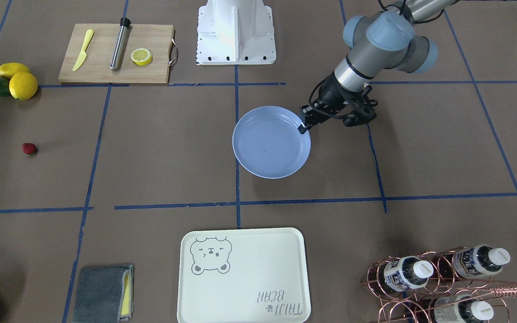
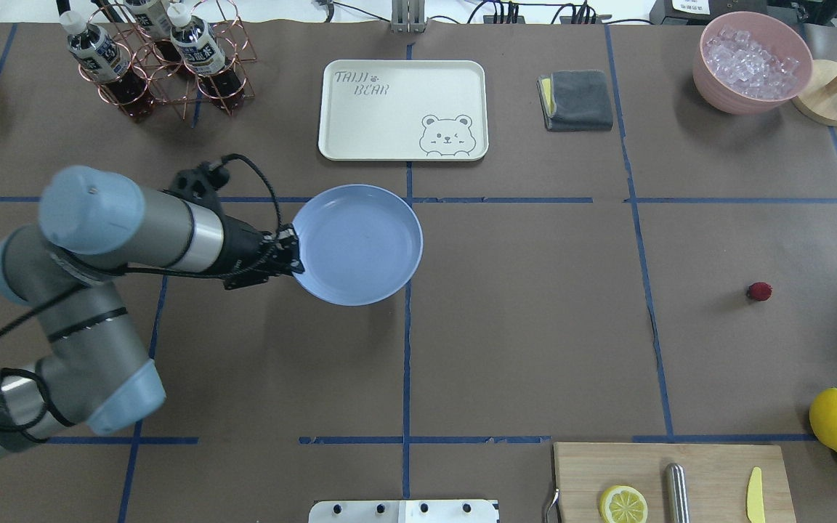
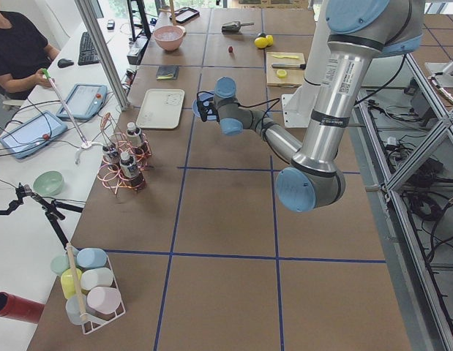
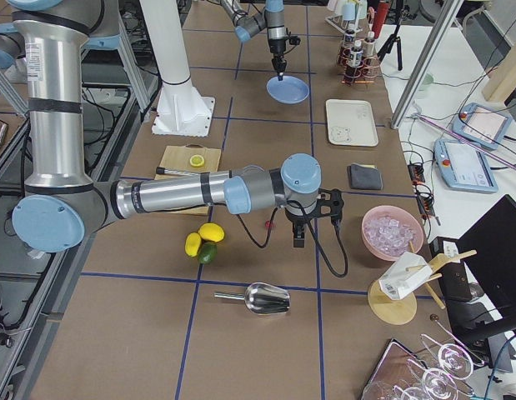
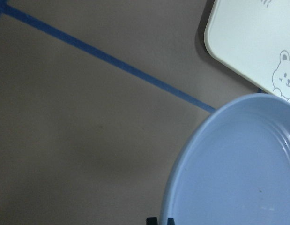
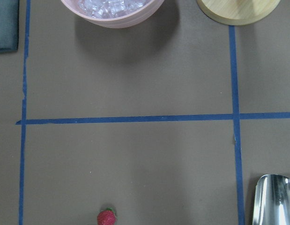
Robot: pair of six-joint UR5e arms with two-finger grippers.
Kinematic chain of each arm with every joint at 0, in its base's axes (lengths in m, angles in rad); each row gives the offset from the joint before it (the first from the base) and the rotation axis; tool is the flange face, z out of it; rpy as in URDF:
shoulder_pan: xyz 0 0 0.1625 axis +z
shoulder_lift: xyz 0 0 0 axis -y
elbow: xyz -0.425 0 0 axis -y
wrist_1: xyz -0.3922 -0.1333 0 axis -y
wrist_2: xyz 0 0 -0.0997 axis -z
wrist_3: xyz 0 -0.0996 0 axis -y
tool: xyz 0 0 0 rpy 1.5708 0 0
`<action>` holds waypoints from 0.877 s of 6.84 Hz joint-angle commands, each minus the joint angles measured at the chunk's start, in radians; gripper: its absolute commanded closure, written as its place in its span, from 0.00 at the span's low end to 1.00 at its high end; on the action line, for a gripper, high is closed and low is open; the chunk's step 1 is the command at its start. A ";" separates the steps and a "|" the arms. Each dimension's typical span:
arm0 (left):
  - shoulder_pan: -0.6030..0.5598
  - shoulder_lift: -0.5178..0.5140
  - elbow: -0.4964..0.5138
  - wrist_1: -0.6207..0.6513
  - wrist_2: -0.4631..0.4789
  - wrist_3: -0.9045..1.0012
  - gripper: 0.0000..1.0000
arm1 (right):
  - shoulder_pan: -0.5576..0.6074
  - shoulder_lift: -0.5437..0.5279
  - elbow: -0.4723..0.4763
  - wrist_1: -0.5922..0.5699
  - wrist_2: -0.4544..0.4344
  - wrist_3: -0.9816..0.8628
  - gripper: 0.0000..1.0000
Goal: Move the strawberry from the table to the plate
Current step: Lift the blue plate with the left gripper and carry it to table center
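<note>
The strawberry (image 1: 29, 149) (image 2: 758, 291), small and dark red, lies alone on the brown table (image 1: 164, 148), far from the plate. It also shows at the bottom edge of the right wrist view as the strawberry (image 6: 107, 217). The light-blue plate (image 1: 271, 142) (image 2: 357, 243) (image 5: 238, 173) is held in the air near the table's centre with nothing in it. My left gripper (image 1: 305, 125) (image 2: 295, 254) is shut on the plate's rim. The right gripper (image 4: 298, 242) shows only in the exterior right view, hanging over the table near the strawberry; it is open.
A cream bear tray (image 1: 243, 276) lies beyond the plate. A cutting board (image 1: 117, 54) carries a lemon half, a knife and a steel rod. Lemons (image 1: 23, 85), a grey cloth (image 1: 102, 294), a bottle rack (image 1: 438, 282), an ice bowl (image 2: 753, 62) and a metal scoop (image 6: 273, 199) stand around.
</note>
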 commanded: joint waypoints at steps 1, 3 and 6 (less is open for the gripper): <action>0.116 -0.088 0.058 0.076 0.097 -0.065 1.00 | -0.033 0.000 0.028 0.000 0.000 0.047 0.00; 0.139 -0.093 0.079 0.075 0.103 -0.061 0.97 | -0.049 0.001 0.030 0.000 0.000 0.047 0.00; 0.085 -0.071 -0.011 0.097 0.091 -0.010 0.00 | -0.117 0.001 0.048 0.004 -0.021 0.099 0.00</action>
